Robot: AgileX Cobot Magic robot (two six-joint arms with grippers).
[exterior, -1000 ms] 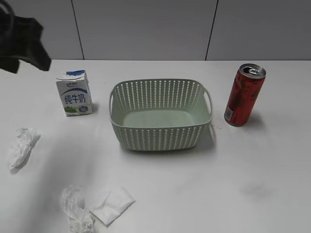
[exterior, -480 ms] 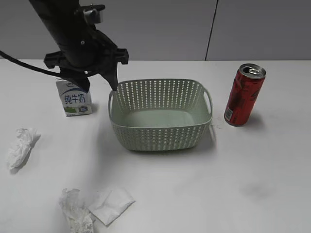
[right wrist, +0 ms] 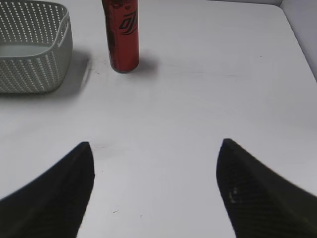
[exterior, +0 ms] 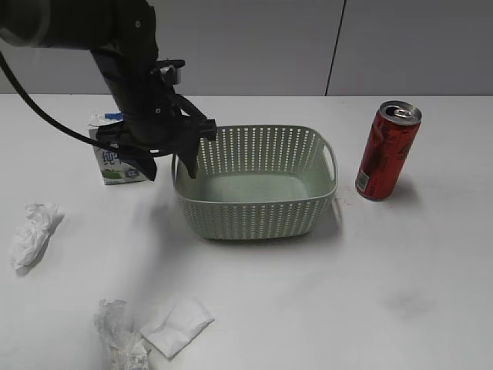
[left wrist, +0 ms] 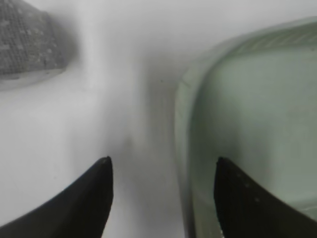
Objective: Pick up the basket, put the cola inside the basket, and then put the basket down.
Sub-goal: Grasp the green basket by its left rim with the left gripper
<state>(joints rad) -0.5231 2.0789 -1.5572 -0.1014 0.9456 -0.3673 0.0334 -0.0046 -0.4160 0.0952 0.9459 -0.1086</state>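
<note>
The pale green basket (exterior: 254, 208) stands upright at the table's middle. The red cola can (exterior: 387, 151) stands upright to its right, apart from it. My left gripper (exterior: 169, 168) is open and straddles the basket's left wall, one finger outside and one inside. In the left wrist view the gripper (left wrist: 161, 162) is open with the blurred basket rim (left wrist: 181, 144) between the fingers. My right gripper (right wrist: 156, 145) is open and empty above bare table; the cola (right wrist: 120, 34) and basket (right wrist: 29, 64) lie far ahead of it. The right gripper is out of the exterior view.
A white-and-blue milk carton (exterior: 115, 162) stands left of the basket, partly hidden by my left arm. Crumpled tissues lie at the left edge (exterior: 32, 231) and front left (exterior: 123, 335), with a flat one (exterior: 179, 324) beside them.
My left arm has come in from the upper left and lowered onto the basket's left wall. The basket and the cola have not moved.
</note>
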